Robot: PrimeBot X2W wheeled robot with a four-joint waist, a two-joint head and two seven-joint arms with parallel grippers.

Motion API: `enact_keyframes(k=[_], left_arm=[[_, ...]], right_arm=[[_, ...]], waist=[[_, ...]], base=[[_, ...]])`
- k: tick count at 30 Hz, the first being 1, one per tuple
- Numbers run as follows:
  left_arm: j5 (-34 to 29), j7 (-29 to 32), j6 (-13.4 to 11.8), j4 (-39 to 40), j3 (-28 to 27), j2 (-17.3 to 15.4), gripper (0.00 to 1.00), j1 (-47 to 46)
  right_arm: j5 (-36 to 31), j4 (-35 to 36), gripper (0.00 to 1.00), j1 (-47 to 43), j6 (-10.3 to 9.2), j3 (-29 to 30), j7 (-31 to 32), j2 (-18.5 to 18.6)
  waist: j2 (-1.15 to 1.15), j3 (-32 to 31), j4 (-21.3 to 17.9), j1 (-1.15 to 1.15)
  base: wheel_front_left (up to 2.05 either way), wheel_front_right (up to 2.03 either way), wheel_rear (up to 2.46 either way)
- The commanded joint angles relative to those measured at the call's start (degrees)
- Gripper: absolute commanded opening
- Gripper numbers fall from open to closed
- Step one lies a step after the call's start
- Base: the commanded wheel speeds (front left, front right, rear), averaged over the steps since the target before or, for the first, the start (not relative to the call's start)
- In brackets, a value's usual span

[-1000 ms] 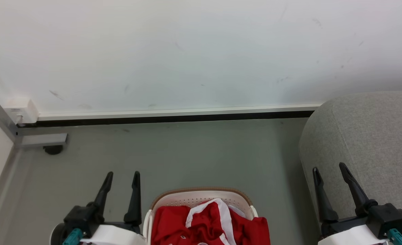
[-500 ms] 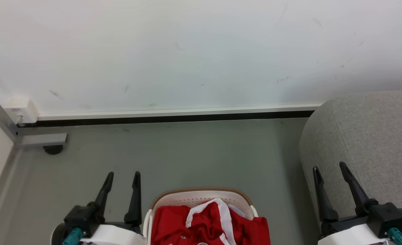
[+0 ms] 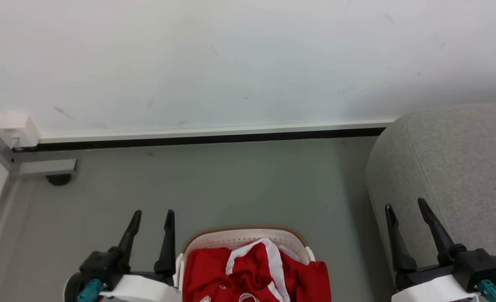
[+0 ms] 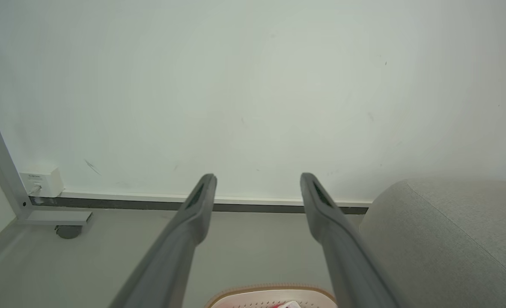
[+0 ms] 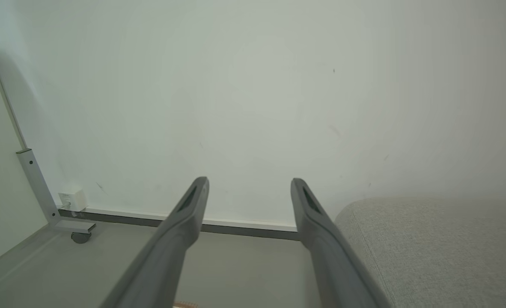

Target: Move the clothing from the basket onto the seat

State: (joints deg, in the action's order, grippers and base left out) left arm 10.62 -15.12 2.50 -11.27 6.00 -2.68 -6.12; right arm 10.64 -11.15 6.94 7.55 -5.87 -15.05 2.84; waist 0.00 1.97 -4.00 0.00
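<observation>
Red clothing [image 3: 252, 274] with white trim lies heaped in the cream basket [image 3: 239, 238], which stands on the floor at the bottom middle of the head view; its brown rim also shows in the left wrist view [image 4: 274, 290]. The grey seat [image 3: 458, 159] rises at the right, also seen as seat [image 4: 445, 239] and seat [image 5: 441, 248]. My left gripper [image 3: 153, 214] hangs open just left of the basket, nothing between its fingers. My right gripper [image 3: 405, 205] is open in front of the seat's side. In the wrist views the left gripper [image 4: 257, 179] and right gripper [image 5: 248, 184] point at the wall.
A white wall with a dark baseboard [image 3: 210, 140] runs across the back. A metal frame foot with a caster [image 3: 59, 178] and a white socket box [image 3: 19, 132] sit in the left corner. Grey floor [image 3: 248, 184] lies between basket and wall.
The whole head view has shifted slightly, so the camera moved; wall and floor sit a little higher in frame. Both grippers stay open and have begun to move slowly.
</observation>
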Motion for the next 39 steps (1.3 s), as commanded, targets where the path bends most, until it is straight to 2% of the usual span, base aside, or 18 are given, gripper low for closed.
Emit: enact_keyframes(k=[1,11,18,32,39], left_arm=[[-0.15,-0.06,0.05,0.05,-0.09,-0.39,1.0,-1.04],[-1.6,-0.05,0.48,-2.06,0.32,-0.38,1.0,-4.76],[-3.41,-0.05,1.29,-6.49,0.4,-0.58,1.0,-9.36],[-7.06,0.06,4.07,-25.58,4.86,-4.88,1.0,-21.22],[-9.31,4.79,4.91,-38.69,9.85,-8.74,1.0,-28.24]], right_arm=[[0.65,0.33,1.0,0.95,-0.12,0.1,-0.2,0.09],[1.63,1.47,1.0,3.43,-0.12,0.79,-0.2,0.08],[2.04,2.41,1.0,5.79,-0.12,1.38,-0.2,0.08],[4.63,4.16,1.0,10.36,-0.12,1.85,-0.19,0.07],[7.45,4.74,1.0,12.4,-0.12,1.19,-0.19,0.07]], waist=[[0.0,1.1,-0.56,0.0],[0.0,7.77,-3.65,0.0],[0.0,13.97,-6.61,0.0],[0.0,23.78,-12.39,0.0],[0.0,28.84,-16.58,0.0]], base=[[0.0,0.0,0.0],[0.0,0.0,0.0],[0.0,0.0,0.0],[0.0,0.0,0.0],[0.0,0.0,0.0]])
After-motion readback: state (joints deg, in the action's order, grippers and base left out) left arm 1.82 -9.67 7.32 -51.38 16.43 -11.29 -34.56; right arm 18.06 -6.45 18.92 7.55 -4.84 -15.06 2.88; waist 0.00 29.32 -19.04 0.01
